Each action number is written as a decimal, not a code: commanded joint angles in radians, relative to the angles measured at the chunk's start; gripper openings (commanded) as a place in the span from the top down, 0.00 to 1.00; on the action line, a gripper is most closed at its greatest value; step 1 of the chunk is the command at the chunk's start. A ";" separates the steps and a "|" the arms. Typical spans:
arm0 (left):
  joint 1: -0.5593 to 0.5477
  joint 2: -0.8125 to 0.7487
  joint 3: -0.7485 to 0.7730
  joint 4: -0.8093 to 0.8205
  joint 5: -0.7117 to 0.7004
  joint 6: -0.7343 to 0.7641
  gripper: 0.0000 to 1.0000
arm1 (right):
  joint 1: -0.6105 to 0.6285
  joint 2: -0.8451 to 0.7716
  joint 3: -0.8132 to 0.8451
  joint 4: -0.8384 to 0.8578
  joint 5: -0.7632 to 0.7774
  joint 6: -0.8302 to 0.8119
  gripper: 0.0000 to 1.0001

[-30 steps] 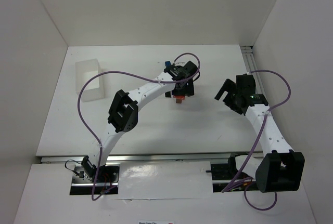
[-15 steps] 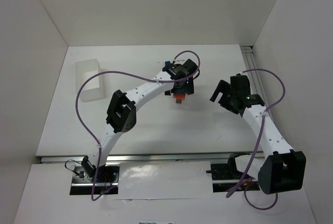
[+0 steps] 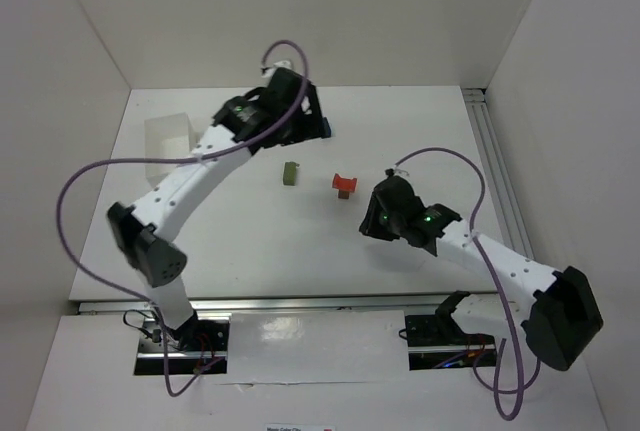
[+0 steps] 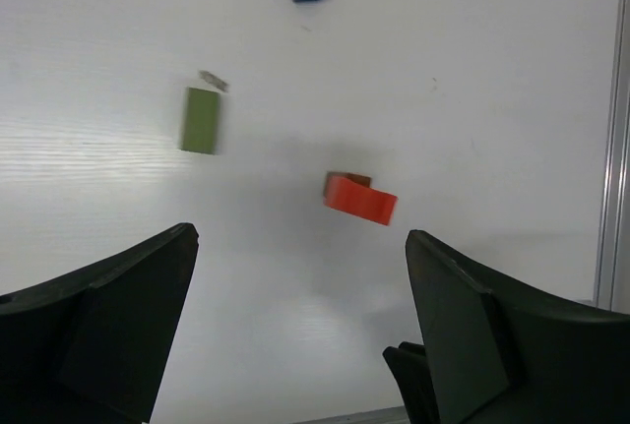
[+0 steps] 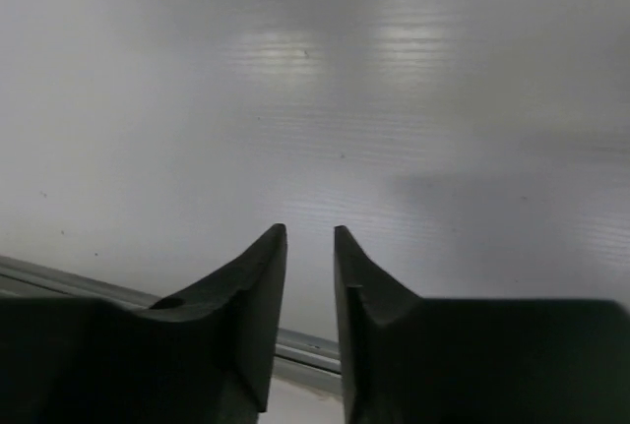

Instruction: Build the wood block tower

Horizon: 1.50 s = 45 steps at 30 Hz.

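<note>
Nearest the bases, the right arm (image 3: 520, 271) reaches low over the white surface (image 3: 250, 241), and the right fingers (image 3: 375, 219) sit just to the near right of the stacked blocks without touching them. In the right wrist view these fingers are drawn almost together, with only a thin slit between the two dark tips and nothing caught in it. Below them is bare surface, with a strip of metal rail (image 5: 295, 345) along the bottom edge.

Just beyond the right fingers, about mid-surface, stands the start of the wood block tower. It is a red block (image 3: 345, 182) resting on a brown-orange block (image 3: 345, 194). In the left wrist view the red one lies askew across the lower one, which shows only as a sliver at its edge.

To the left of that pair, and apart from it, an olive green block (image 3: 289, 173) lies flat on the surface by itself.

Farther back, the left arm (image 3: 185, 186) stretches across to the far half. The left fingers (image 3: 300, 123) are held above the surface, spread wide and holding nothing. Their wrist camera looks down through the gap at the olive green and red blocks. A blue block (image 3: 325, 129) lies just beside these fingers on the right, half hidden in the top view.

At the far left stands a white tray (image 3: 170, 151), well apart from every block
</note>
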 commanded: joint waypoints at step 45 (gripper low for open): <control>0.421 -0.597 -0.709 0.299 0.221 0.099 0.00 | 0.003 0.646 0.494 0.112 0.219 -0.026 0.87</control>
